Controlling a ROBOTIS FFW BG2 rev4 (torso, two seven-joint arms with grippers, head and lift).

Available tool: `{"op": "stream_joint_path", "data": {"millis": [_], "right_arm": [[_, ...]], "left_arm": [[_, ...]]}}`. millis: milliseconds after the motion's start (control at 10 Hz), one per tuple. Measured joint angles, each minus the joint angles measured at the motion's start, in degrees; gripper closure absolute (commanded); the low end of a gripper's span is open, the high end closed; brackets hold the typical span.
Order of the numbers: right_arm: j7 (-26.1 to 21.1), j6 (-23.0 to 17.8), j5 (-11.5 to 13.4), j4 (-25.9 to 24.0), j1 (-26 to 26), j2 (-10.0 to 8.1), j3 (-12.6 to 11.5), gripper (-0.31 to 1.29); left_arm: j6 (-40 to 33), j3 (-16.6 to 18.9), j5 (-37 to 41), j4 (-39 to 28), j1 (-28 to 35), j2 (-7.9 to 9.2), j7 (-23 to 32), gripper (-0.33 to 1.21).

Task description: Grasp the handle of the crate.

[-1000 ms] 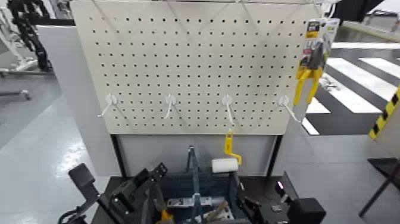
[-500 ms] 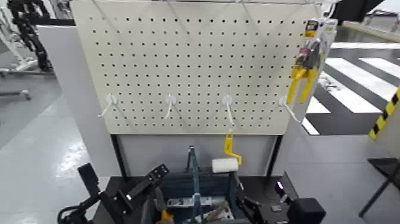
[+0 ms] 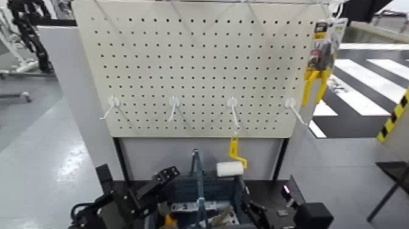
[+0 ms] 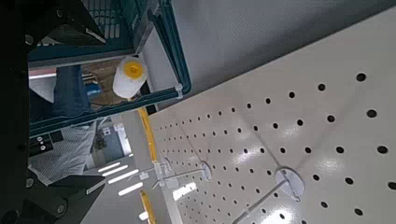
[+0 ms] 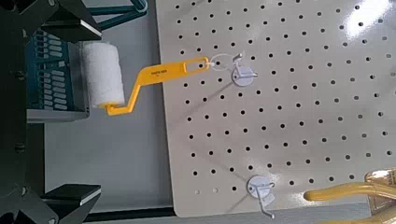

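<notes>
The handle [image 3: 197,173] rises mid-crate [image 3: 182,193], paint roller [image 3: 230,169] on its right.

White fluffy paint roller [image 5: 101,77] with yellow plastic handle hung from a white hook [image 5: 241,71] on the cream perforated pegboard [image 5: 289,103], beside the dark blue-grey slotted plastic crate [image 5: 51,79].

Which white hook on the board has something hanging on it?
The third hook from the left: the yellow-handled paint roller hangs from it. The other three are bare.

A yellow-handled paint roller [image 3: 230,167] hangs from the white pegboard [image 3: 201,67].
</notes>
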Motion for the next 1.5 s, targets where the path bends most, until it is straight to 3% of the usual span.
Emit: {"op": "stream_joint_path", "data": {"millis": [500, 1300, 1500], "right_arm": [[0.0, -0.1, 0.0, 0.1, -0.1, 0.09, 0.2, 0.15], [0.0, -0.8, -0.1, 0.5, -0.3, 0.09, 0.5, 0.15], [0.0, -0.9, -0.1, 0.5, -0.4, 0.09, 0.5, 0.15]], "left_arm": [[2.4, -5.3, 2.3, 9.7, -7.5, 2.11, -4.5, 0.24], [1.7, -12.5, 4.8, 19.3, -15.1, 2.44, -11.1, 0.24], [1.0, -14.2, 5.2, 21.3, -16.7, 2.44, -12.2, 0.36]]}}
